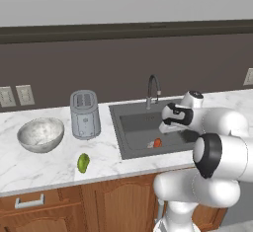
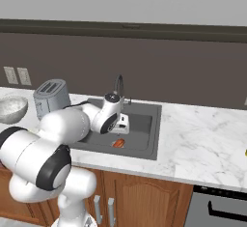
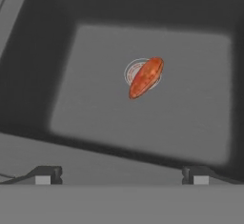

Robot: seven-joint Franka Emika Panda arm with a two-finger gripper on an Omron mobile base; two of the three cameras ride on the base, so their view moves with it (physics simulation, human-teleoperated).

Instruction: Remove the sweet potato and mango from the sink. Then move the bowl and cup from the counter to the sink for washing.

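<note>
In my hand view the gripper (image 3: pixel 122 179) has its fingers spread wide at the bottom, holding nothing. Above them, right of centre, the sweet potato (image 3: pixel 146 77) lies over the drain on the sink (image 3: pixel 86 99) floor. In the left base view, mango (image 1: pixel 83 163) sits lower left on the counter (image 1: pixel 49 167), bowl (image 1: pixel 41 135) beyond it.

My hand (image 3: pixel 121 179) hangs spread over the sink (image 1: pixel 129 127); I see bare basin floor all around the sweet potato (image 3: pixel 146 77). The faucet (image 1: pixel 153 91) stands behind at the rim, and the toaster (image 1: pixel 84 114) crowds the table to the left.
</note>
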